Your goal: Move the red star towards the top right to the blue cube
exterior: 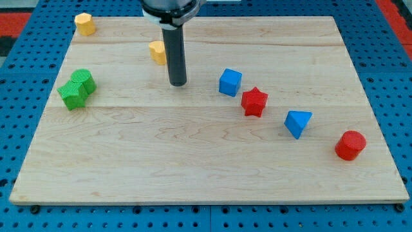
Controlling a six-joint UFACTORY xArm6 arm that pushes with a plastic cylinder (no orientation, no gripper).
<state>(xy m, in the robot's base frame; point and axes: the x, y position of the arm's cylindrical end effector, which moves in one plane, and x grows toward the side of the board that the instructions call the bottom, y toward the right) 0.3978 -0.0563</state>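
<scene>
The red star (254,101) lies right of the board's middle, just below and to the right of the blue cube (230,82); the two nearly touch. My tip (177,84) rests on the board to the left of the blue cube, about a cube's width and a half away from it, and farther left of the red star. It touches no block. The dark rod rises from the tip to the view's top.
A blue triangular block (297,123) and a red cylinder (350,145) lie to the lower right of the star. A yellow block (158,51) sits just upper left of the rod, another yellow block (84,24) at the top left corner. Two green blocks (76,89) lie at the left. The wooden board (193,161) ends on all sides.
</scene>
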